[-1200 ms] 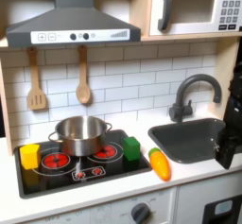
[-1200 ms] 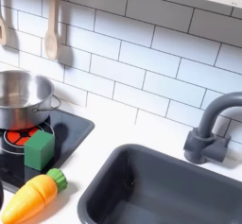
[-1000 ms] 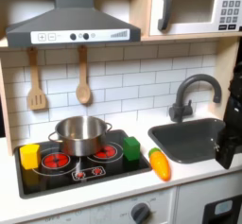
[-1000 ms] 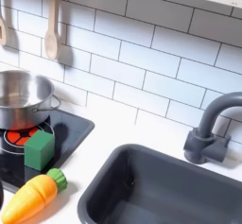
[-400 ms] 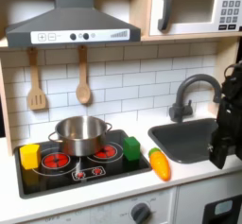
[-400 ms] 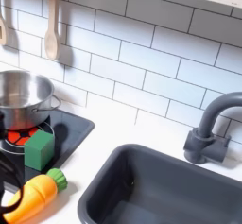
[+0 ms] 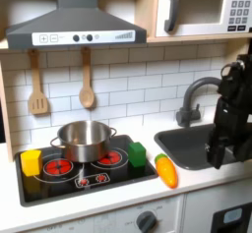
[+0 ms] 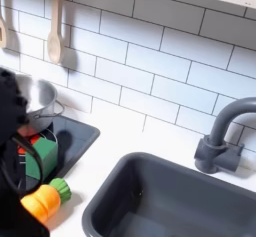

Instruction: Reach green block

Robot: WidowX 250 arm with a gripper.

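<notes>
White desk (image 7: pixel 197 186): black stovetop (image 7: pixel 59 183), orange carrot toy (image 7: pixel 166 170) beside it, sink (image 7: pixel 192 144) set in

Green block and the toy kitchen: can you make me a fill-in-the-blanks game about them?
1. The green block stands on the black ____.
2. The steel pot sits ____ the green block in the first exterior view.
3. Just right of the green block in the first exterior view lies an orange toy ____.
4. The yellow block is at the stove's ____ end in the first exterior view.

Missing words: stove; left of; carrot; left
</notes>
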